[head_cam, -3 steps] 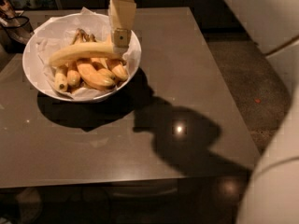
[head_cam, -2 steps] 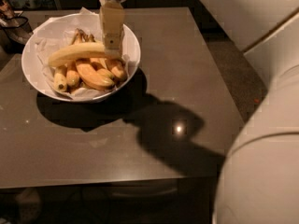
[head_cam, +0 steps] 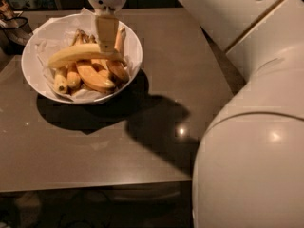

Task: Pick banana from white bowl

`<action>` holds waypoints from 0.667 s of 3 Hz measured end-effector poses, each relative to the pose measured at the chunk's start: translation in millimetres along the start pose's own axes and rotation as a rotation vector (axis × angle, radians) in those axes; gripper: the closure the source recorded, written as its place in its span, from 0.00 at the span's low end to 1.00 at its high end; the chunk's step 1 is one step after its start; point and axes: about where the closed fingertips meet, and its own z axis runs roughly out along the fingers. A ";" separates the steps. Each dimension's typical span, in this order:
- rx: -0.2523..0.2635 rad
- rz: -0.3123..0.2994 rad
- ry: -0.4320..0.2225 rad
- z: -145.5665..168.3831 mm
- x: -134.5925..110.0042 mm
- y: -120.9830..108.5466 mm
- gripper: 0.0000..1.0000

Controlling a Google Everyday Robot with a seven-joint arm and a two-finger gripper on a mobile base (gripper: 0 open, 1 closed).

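Note:
The white bowl point(head_cam: 33, 75), lined with crumpled white paper, stands at the back left of the dark table. The long pale yellow banana point(head_cam: 78, 54) lies across the top of a bunch of shorter, darker bananas point(head_cam: 92, 76) inside it. My gripper point(head_cam: 107, 36) hangs down from the top of the view into the bowl. Its tan tip sits at the right part of the long banana, touching or just above it. The banana's right end is partly hidden behind the gripper.
The brown table point(head_cam: 156, 46) reaches to the right and the front. My white arm point(head_cam: 256, 141) fills the right side of the view and hides the table's right front corner. A dark object point(head_cam: 12, 25) stands at the far left edge, beside the bowl.
My gripper has moved left and a little down over the bowl, toward the middle of the long banana. My arm has swung further into the right of the view. The bananas have not moved.

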 end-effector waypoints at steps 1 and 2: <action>-0.025 -0.015 -0.008 8.9 -10.2 -0.1 0.36; -0.053 -0.021 -0.030 16.0 -22.0 3.2 0.34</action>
